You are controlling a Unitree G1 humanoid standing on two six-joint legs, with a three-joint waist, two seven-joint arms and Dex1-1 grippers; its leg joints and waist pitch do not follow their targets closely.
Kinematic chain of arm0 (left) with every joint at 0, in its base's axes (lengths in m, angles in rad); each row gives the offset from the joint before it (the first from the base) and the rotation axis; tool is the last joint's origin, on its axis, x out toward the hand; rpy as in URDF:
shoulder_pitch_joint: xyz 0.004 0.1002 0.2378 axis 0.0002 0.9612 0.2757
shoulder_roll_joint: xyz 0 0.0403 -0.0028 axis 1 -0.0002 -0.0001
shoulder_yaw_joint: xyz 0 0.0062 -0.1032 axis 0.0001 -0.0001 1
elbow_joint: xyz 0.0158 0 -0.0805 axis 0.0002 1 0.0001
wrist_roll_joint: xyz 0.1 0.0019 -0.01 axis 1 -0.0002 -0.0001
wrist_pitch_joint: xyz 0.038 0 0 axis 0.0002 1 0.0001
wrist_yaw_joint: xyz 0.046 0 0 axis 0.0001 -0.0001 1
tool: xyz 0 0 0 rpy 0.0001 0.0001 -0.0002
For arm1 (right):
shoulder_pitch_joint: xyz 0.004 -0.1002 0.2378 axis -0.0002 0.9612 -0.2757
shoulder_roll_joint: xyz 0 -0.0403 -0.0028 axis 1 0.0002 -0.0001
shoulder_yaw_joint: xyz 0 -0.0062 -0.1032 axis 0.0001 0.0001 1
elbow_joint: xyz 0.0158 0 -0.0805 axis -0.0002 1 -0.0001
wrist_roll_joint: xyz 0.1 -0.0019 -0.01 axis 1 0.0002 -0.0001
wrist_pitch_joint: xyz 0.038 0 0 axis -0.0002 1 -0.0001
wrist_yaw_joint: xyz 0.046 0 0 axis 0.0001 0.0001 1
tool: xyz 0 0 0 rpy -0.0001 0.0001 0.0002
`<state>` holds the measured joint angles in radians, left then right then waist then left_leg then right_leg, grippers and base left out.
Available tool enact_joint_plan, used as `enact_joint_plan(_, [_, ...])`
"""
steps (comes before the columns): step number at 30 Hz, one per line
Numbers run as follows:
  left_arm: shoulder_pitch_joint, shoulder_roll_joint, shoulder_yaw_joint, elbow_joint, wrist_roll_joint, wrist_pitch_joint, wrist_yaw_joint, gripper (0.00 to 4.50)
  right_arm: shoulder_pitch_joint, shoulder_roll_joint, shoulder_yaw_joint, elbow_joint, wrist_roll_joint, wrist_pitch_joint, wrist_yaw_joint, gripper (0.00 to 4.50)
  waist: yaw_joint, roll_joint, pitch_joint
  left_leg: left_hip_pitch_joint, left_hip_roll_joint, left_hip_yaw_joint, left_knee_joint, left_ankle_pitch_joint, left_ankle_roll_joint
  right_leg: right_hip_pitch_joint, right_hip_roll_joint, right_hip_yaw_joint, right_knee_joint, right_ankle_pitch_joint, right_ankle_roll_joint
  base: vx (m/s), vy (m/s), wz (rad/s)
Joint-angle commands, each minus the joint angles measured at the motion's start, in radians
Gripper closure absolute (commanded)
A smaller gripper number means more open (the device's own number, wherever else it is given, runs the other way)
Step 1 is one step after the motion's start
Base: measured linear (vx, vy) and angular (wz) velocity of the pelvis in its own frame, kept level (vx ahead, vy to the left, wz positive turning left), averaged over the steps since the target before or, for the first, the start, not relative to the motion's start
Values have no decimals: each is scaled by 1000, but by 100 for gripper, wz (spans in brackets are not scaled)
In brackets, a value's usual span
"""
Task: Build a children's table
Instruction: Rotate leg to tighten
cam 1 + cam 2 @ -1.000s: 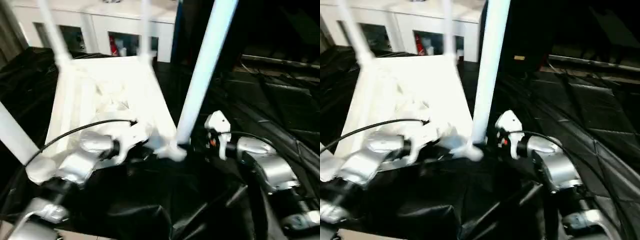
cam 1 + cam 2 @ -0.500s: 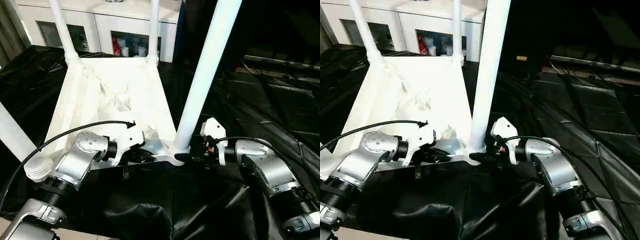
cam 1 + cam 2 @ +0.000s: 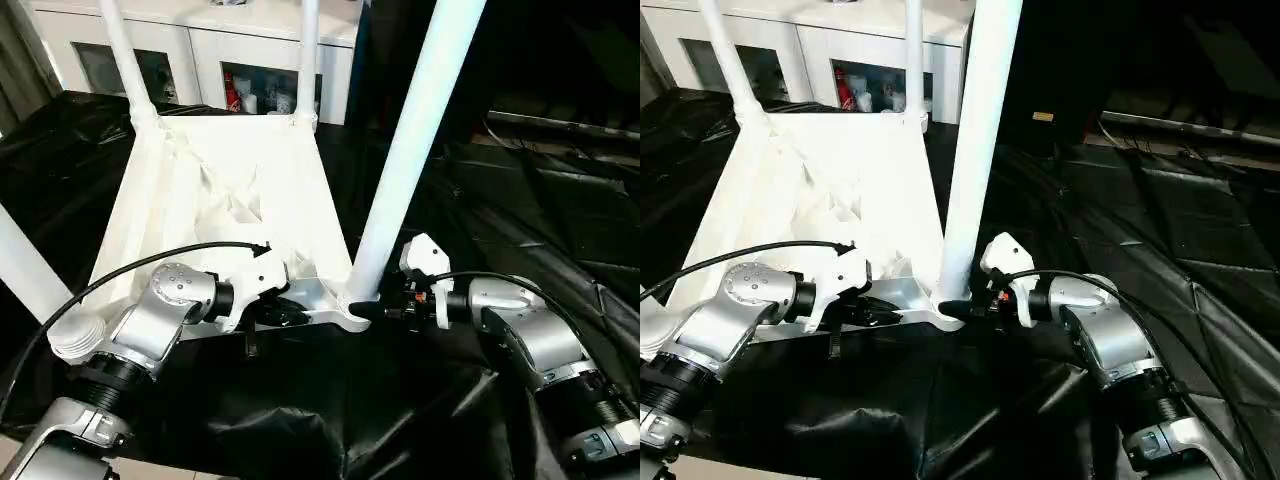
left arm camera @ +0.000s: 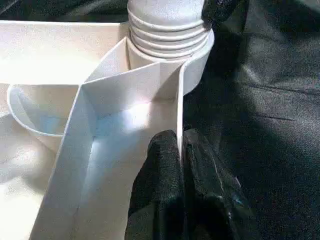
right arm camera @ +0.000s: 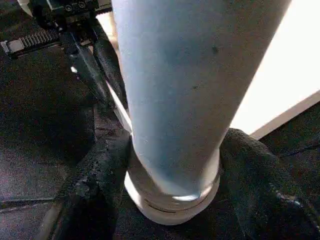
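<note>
Head view: upturned table top [image 3: 215, 190] is lying on black sheeting [image 3: 400, 420], four legs standing up. Left wrist: left gripper [image 4: 180, 150] is pinching the near rim wall. Right wrist: right gripper [image 5: 172, 165] is straddling the near-right leg [image 5: 185, 85], both fingers [image 5: 100, 175] touching its base.
</note>
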<state>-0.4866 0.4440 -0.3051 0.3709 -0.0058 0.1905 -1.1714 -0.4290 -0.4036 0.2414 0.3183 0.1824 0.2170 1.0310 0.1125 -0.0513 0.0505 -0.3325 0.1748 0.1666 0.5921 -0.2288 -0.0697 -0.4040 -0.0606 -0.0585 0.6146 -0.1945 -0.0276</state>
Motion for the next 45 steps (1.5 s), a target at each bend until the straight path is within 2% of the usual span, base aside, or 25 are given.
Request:
enact_joint_plan(1, [2,-41,-1,37,-8,-2,49,450,16,34,3,30,-21,10,-55,198,0,-11,-53,-7,54,-9,-67,-21,72,56,-92,55,-60,-134,-209,0,0,0])
enact_joint_plan(5, [-12,-74,11,57,12,28,130,450,2,96,-34,92,-45,9,-206,200,-3,-13,-50,-7,53,-10,-73,-70,41,55,-93,56,-72,-235,-179,0,0,0])
enact_joint_plan(6, [-21,-102,13,65,22,48,179,450,-4,135,-56,128,-49,16,-288,200,-7,-4,-48,-6,53,-12,-75,-97,26,49,-95,56,-78,-284,-170,0,0,0])
enact_joint_plan(7, [-23,-107,14,66,24,51,187,450,-5,142,-60,135,-50,18,-302,200,-9,-9,-48,-6,52,-13,-77,-109,17,51,-94,55,-82,-310,-161,0,0,0])
enact_joint_plan(8, [-34,-139,16,76,36,77,241,450,-16,192,-83,179,-56,28,-402,200,-16,-4,-50,-11,52,-17,-80,-119,-4,55,-94,54,-80,-324,-148,0,0,0])
enact_joint_plan(9, [-35,-145,16,78,37,79,249,450,-18,199,-86,184,-57,29,-417,201,-17,-7,-49,-9,52,-16,-80,-127,-6,53,-93,54,-84,-330,-144,0,0,0])
enact_joint_plan(10, [-52,-215,17,93,46,107,329,450,-38,272,-121,238,-69,37,-578,201,-22,2,-48,-8,49,-16,-80,-143,-8,51,-92,55,-87,-348,-140,0,0,0])
enact_joint_plan(11, [-61,-252,15,103,53,115,368,450,-48,305,-138,260,-72,45,-646,201,-25,0,-48,-8,49,-15,-80,-149,-11,50,-92,56,-89,-359,-138,0,0,0])
enact_joint_plan(12, [-71,-289,12,115,57,122,404,450,-59,337,-149,278,-74,52,-702,201,-25,9,-48,-6,47,-20,-82,-157,-23,51,-93,54,-92,-386,-130,0,0,0])
enact_joint_plan(13, [-77,-309,10,122,59,124,421,450,-64,353,-152,286,-75,55,-726,201,-28,6,-50,-9,47,-19,-83,-155,-25,52,-91,54,-92,-383,-126,0,0,0])
enact_joint_plan(14, [-88,-338,1,134,65,124,443,450,-74,373,-145,297,-86,53,-749,201,-28,3,-53,-6,49,-18,-80,-152,-22,50,-89,55,-88,-332,-132,0,0,0])
enact_joint_plan(15, [-93,-352,-2,140,68,123,453,450,-79,382,-141,303,-93,51,-758,201,-26,8,-53,-5,48,-17,-80,-148,-19,49,-89,56,-87,-307,-138,0,0,0])
enact_joint_plan(18, [-105,-379,-20,147,80,114,452,450,-90,400,-128,318,-113,33,-758,201,-22,1,-54,-7,46,-13,-78,-130,3,52,-86,57,-82,-234,-153,0,0,0])
enact_joint_plan(21, [-108,-376,-20,143,87,109,438,450,-90,401,-137,317,-109,15,-748,201,-20,1,-51,-9,48,-15,-81,-139,11,53,-89,55,-86,-267,-146,0,0,0])
enact_joint_plan(22, [-107,-371,-16,141,89,109,435,450,-90,401,-145,316,-104,10,-747,167,-21,1,-51,-9,49,-16,-82,-152,10,52,-90,54,-87,-287,-142,0,0,0])
enact_joint_plan(24, [-92,-335,-12,130,89,97,410,450,-86,386,-154,300,-91,-2,-718,132,-21,3,-52,-8,50,-17,-83,-160,9,51,-91,54,-88,-292,-141,0,0,0])
enact_joint_plan(25, [-86,-324,-10,125,87,95,402,450,-85,379,-154,294,-88,-3,-705,132,-20,3,-52,-9,50,-18,-83,-157,9,52,-90,55,-87,-285,-142,0,0,0])
enact_joint_plan(28, [-60,-271,-7,99,74,81,345,450,-71,328,-143,241,-85,1,-631,111,-18,4,-54,-7,53,-16,-81,-139,17,52,-92,56,-82,-235,-159,0,0,0])
enact_joint_plan(31, [-46,-241,-3,84,65,77,306,450,-55,282,-124,192,-83,13,-555,99,-12,5,-56,-9,53,-11,-76,-82,38,55,-91,54,-72,-147,-187,0,0,0])
enact_joint_plan(34, [-24,-180,10,56,38,52,217,450,-5,159,-76,69,-71,28,-365,99,-5,6,-56,-9,57,-11,-75,-66,52,59,-89,52,-68,-108,-189,0,0,0])
enact_joint_plan(36, [-11,-142,7,38,17,18,146,450,19,93,-63,16,-59,27,-271,99,-2,1,-54,-9,57,-10,-75,-75,58,59,-91,53,-69,-118,-189,0,0,0])
enact_joint_plan(40, [7,-90,-3,5,-9,4,51,450,46,14,-36,-51,-38,38,-143,99,1,3,-50,-9,58,-11,-79,-113,50,57,-92,52,-77,-214,-177,0,0,0])
enact_joint_plan(42, [17,-68,-5,-13,-29,-2,2,450,57,-16,-18,-81,-31,48,-90,99,1,9,-50,-7,61,-12,-80,-115,47,54,-92,53,-77,-214,-178,0,0,0])
enact_joint_plan(43, [23,-56,-5,-27,-41,4,-24,450,61,-29,-5,-94,-29,52,-64,99,2,8,-50,-5,61,-11,-79,-115,45,53,-91,52,-78,-209,-180,0,0,0])
enact_joint_plan(45, [31,-43,-5,-45,-54,8,-52,450,64,-40,10,-106,-28,51,-35,99,2,8,-53,-6,60,-11,-78,-94,47,55,-89,52,-70,-148,-199,0,0,0])
